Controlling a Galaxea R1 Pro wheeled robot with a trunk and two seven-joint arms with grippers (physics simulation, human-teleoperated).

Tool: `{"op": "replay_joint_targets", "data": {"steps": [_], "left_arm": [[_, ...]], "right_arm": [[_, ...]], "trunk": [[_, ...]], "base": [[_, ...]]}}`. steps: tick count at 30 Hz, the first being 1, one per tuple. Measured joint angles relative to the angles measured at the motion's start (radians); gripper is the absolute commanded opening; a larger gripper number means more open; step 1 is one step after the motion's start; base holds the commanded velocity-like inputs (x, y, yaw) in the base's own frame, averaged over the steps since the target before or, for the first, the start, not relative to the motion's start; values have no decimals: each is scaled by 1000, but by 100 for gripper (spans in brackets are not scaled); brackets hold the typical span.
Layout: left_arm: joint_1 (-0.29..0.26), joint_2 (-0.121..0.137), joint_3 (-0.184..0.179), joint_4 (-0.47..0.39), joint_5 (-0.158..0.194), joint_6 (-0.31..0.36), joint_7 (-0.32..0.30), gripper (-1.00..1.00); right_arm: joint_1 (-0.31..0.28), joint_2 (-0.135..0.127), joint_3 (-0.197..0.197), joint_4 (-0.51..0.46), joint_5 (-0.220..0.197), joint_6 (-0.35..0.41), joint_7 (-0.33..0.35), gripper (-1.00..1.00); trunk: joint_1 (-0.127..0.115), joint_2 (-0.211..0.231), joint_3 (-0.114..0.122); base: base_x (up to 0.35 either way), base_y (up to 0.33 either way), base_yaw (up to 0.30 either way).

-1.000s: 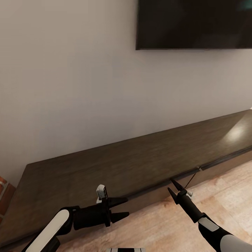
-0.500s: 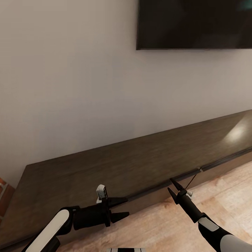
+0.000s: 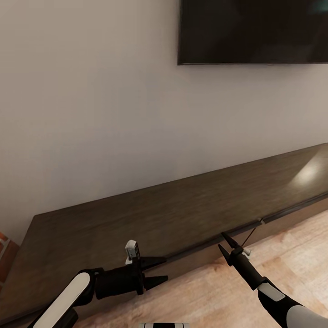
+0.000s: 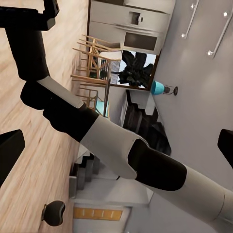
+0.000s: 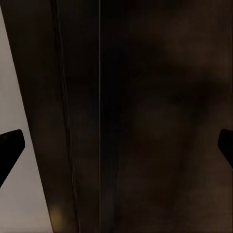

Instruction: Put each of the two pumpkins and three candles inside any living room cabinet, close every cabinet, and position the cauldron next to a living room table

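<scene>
The cabinet [image 3: 182, 209], a long low dark-brown unit, runs along the wall with its drawer fronts shut. My right gripper [image 3: 222, 241] stands open just in front of its upper front edge, near a seam between two fronts. In the right wrist view that dark cabinet wood [image 5: 145, 116] is very close between the spread fingertips [image 5: 9, 145]. My left gripper [image 3: 157, 271] is open and empty, held over the floor and pointing toward the right arm [image 4: 131, 155]. A small round black pot, likely the cauldron [image 4: 53, 212], sits far off on the floor. The pumpkins, candles and table are out of view.
A black wall TV [image 3: 253, 32] hangs above the cabinet on the pale wall. A bit of red brick [image 3: 4, 246] shows at the cabinet's left end. Light wood-plank floor [image 3: 282, 255] lies before the cabinet. Dining chairs [image 4: 92, 58] and stairs stand in the distance.
The whole head view has drifted very slightly. Both arms and grippers hold the same pose.
</scene>
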Motion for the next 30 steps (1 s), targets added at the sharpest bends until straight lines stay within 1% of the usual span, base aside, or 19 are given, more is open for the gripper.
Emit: {"op": "replay_joint_targets", "data": {"steps": [14,15,30], "left_arm": [[0,0,-1,0,0,0,0,100],[0,0,-1,0,0,0,0,100],[0,0,-1,0,0,0,0,100]], "right_arm": [[0,0,0,0,0,0,0,100],[0,0,0,0,0,0,0,-100],[0,0,-4,0,0,-2,0,-100]], "trunk": [[0,0,0],[0,0,0],[0,0,0]], "base": [[3,0,0],[0,0,0],[-11,0,0]]}}
